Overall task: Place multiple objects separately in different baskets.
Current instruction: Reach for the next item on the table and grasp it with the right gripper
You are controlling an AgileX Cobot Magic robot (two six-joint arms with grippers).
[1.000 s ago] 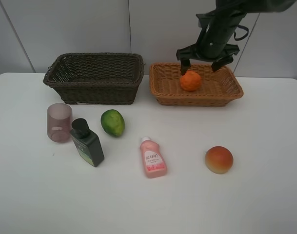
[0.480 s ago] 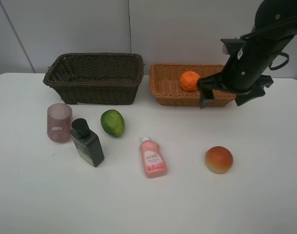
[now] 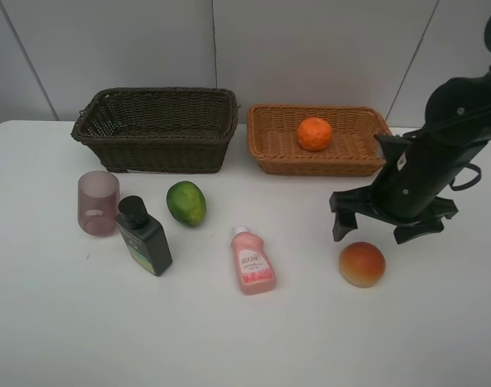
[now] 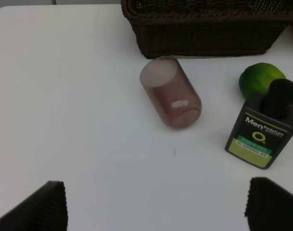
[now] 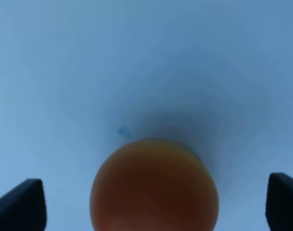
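The right gripper (image 3: pixel 374 231), jaws spread wide and empty, hovers just above the red-yellow fruit (image 3: pixel 362 264) on the table's (image 3: pixel 438 330) near right, where an off-centre descent could knock the round fruit rolling away.

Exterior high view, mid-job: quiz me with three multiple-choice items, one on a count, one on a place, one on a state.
1. How many items lie loose on the table?
A three
B six
C five

2. Where is the orange?
A in the dark basket
B in the tan basket
C on the table

3. The right gripper is:
A open
B shut on a bottle
C shut on nothing

Answers:
1 C: cup, dark bottle, green fruit, pink bottle, red-yellow fruit.
2 B: it sits inside the wicker rim.
3 A: its jaws stand wide apart by the red-yellow fruit.
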